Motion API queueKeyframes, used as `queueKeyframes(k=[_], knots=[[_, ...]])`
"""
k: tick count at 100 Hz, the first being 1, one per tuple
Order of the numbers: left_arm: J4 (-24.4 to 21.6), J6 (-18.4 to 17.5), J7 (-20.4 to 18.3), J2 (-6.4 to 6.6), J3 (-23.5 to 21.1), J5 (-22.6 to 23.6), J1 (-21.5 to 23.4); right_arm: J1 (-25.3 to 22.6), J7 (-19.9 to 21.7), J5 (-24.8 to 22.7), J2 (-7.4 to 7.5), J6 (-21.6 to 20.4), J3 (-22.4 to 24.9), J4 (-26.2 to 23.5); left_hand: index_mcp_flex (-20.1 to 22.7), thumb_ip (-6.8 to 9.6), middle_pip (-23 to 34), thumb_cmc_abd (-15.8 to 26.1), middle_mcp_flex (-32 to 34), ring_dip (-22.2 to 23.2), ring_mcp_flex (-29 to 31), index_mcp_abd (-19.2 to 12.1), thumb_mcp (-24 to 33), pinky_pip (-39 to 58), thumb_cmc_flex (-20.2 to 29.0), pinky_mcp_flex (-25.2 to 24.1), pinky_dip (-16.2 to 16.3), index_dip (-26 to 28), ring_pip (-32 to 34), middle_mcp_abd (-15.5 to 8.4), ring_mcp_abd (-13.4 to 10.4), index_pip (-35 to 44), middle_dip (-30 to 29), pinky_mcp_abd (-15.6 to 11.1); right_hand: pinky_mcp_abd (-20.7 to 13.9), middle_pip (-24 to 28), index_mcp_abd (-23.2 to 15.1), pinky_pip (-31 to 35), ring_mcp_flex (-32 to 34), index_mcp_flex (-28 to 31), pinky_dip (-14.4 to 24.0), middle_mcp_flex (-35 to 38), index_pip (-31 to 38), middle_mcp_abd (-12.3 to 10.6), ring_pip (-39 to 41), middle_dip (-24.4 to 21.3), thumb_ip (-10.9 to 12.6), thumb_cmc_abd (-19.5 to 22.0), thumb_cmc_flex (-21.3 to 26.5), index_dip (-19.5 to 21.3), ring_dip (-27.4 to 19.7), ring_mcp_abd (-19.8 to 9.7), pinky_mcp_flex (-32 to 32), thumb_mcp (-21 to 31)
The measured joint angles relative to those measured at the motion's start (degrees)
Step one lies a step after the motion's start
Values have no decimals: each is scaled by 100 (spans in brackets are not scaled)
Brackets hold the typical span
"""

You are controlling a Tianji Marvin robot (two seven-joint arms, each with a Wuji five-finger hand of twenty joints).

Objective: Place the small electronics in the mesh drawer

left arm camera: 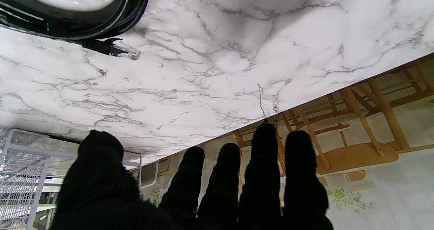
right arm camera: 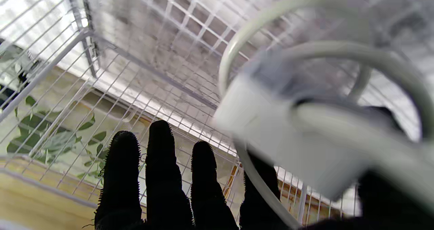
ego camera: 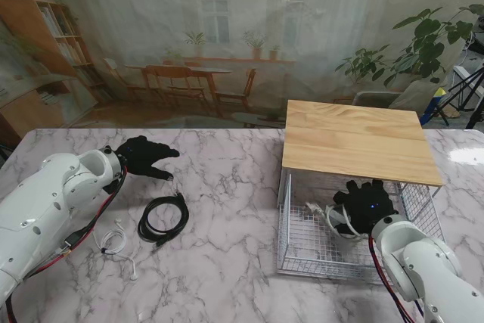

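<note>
Letting go of a white charger (right arm camera: 288, 138) with looped cable, right hand (ego camera: 367, 206) inside mesh drawer (ego camera: 302, 251).

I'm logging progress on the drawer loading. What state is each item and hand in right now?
mesh drawer: pulled open under the wooden top.
white charger with cable: inside the drawer, being released.
right hand: part open around the charger, inside the drawer.
left hand: open, fingers spread, holding nothing.
black coiled cable: on the table.
white earphones: on the table.
</note>
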Motion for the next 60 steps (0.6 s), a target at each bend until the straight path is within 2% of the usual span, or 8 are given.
queueKeyframes(k=[10, 15, 20, 26, 34, 48, 55, 60], knots=[[0, -3, 0, 1, 0, 8, 0, -9, 204, -177, 21, -168, 31, -46, 0, 0, 0, 0, 0, 0, 0, 0, 0, 0, 0, 0, 0, 0, 0, 0, 0, 0, 0, 0, 24, -180, -443, -120, -6, -753, -10, -4, -966, -75, 0, -103, -2, -2, 380, -1024, 0, -15, -64, 217], [0, -4, 0, 2, 0, 13, 0, -16, 312, -14, 30, -172, 35, -62, 0, 0, 0, 0, 0, 0, 0, 0, 0, 0, 1, 0, 0, 0, 0, 0, 0, 0, 0, 0, 25, -189, -423, -153, -7, -859, -10, -11, -1352, -84, 0, -129, -2, -119, 476, -1441, 0, -19, -65, 439], [0, -5, -1, 2, 0, 15, 0, -27, 335, 47, 34, -169, 36, -65, 0, 0, 0, 0, 0, 0, 0, 0, 0, 0, 1, 0, 0, 0, 0, 0, 0, 0, 0, 0, 27, -198, -103, -166, -73, -900, -10, -61, -1923, -94, 0, -176, 1, -231, 490, -1696, 0, -29, -77, 488], [0, -7, -1, 3, 1, 19, 0, -39, 300, -16, 37, -167, 36, -65, 0, 0, 0, 0, 0, 0, 0, 0, 0, 0, 1, 0, 0, 0, 0, 0, 0, 0, 0, 0, 31, -275, 548, -226, -73, -896, -10, -171, -2777, -95, 0, -297, 24, -326, 167, -1529, 0, -43, -116, 456], [0, -9, 0, 4, 4, 22, 0, -46, 77, -247, 41, -164, 34, -34, 0, 0, 0, 0, 0, 0, 0, 0, 0, 0, 1, 0, 0, 0, 0, 0, 0, 0, 0, 0, 34, -328, 1145, -239, -73, -893, -10, -171, -3069, -95, 0, -366, 25, -317, -350, -1182, 0, -60, -128, -99], [3, -19, 8, 5, 13, 31, -6, -42, -201, -287, 49, -60, 0, 48, 0, 0, 0, 0, 0, 0, 0, 0, 0, 0, 1, 0, 0, 0, 0, 0, 0, 0, 0, 0, 37, -407, 1499, -277, -73, -893, -10, -171, -3087, -73, 0, -440, 65, 105, -1020, -1105, 0, -61, -139, -319], [3, -28, 8, 6, 14, 38, -10, -42, -180, -284, 49, -40, -2, 58, 0, 0, 0, 0, 0, 0, 0, 0, 0, 0, 1, 0, 0, 0, 0, -1, -1, 0, 0, 0, 41, -494, 1500, -278, -73, -893, -10, -183, -3218, -62, 0, -521, 65, 143, -1000, -1104, 0, -61, -139, -318], [3, -33, 9, 6, 14, 43, -12, -43, -106, -253, 49, -76, 16, 54, 0, 0, 0, 0, 0, 0, 0, 0, 0, -1, 1, 0, 0, 0, 0, -1, -1, 0, 0, 0, 52, -537, 1500, -293, -73, -893, 8, -242, -3225, -62, 0, -578, 114, 139, -525, -1104, 0, -61, -139, -366]])
